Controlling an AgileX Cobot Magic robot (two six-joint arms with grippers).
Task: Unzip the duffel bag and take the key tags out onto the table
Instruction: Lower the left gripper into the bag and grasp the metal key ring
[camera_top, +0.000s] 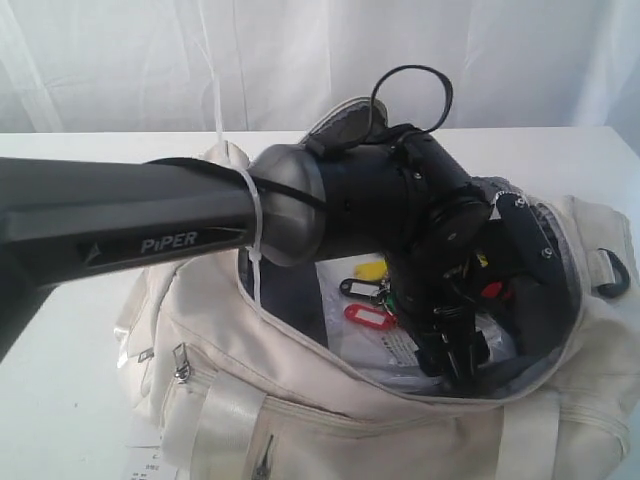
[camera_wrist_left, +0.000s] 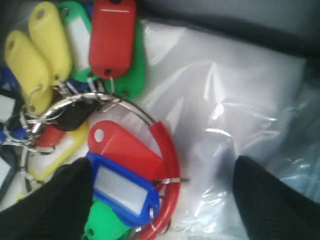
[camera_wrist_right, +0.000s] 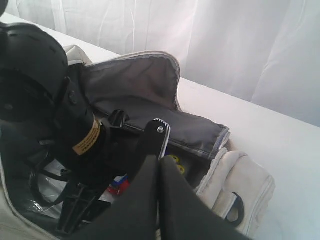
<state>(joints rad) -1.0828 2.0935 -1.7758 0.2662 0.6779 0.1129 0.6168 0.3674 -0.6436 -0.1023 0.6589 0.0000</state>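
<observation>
Left end effector is spread wide inside the unzipped duffel bag. Key tags sit off-centre on the plastic-wrapped packet. Centre over the metal ring and clench without pinching the wrap. Right end effector is pressed closed, apparently empty.

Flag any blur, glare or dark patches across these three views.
Left wrist view: the key tags are softly blurred, and glare streaks the clear packet. Exterior view: the dark left arm blocks much of the duffel bag. Right wrist view: the right gripper sits out of focus, nearly black.
</observation>
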